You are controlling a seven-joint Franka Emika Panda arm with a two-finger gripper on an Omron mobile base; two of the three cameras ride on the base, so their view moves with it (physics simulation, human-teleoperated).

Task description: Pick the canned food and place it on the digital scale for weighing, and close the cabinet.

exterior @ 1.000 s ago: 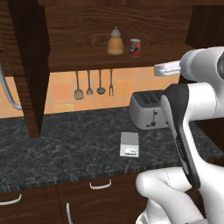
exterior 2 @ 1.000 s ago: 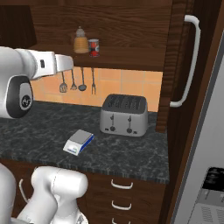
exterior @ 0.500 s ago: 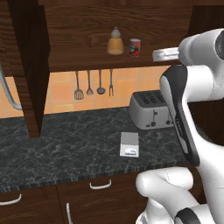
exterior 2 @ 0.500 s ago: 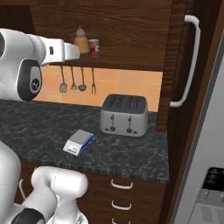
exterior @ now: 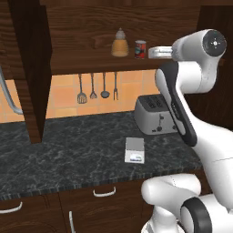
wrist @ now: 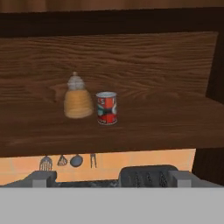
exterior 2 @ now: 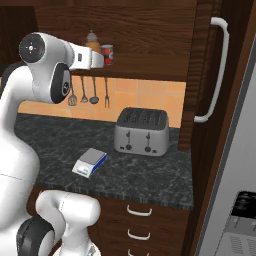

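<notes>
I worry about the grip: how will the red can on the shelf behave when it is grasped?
The can looks rigid, so it should not deform. Its smooth round sides may slip. Standing upright close beside the bottle, it could tip or knock it.

Digital scale [exterior 2: 90, 162] display unreadable

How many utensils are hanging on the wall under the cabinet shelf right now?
4, in a row on the orange tiled wall below the shelf: a slotted spatula, a spoon, a ladle and a fork. The robot's arm hides no others to the right.
</notes>
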